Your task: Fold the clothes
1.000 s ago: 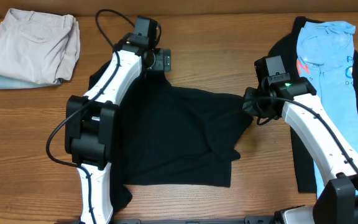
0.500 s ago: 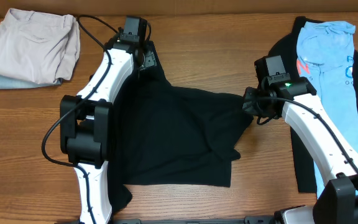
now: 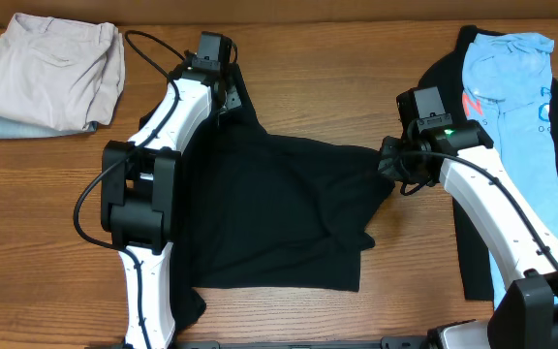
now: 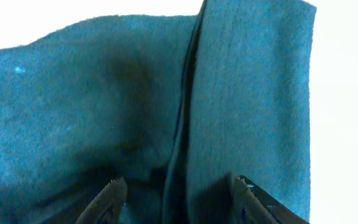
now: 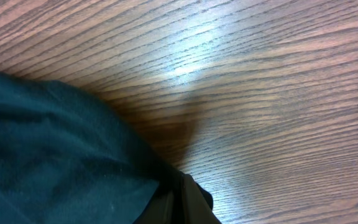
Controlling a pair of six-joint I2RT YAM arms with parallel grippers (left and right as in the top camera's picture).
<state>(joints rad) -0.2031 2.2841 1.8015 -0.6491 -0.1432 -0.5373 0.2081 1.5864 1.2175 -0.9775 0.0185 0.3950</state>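
Wood-grain table (image 3: 356,58) is covered at its middle by a plain black short-sleeved cloth T-shirt (image 3: 279,213), partly spread. One corner, near the far edge, is under the still part-open left jaws. Its right side is pinched by the right jaws, likely so the cloth is drawn flat. No containers are seen.
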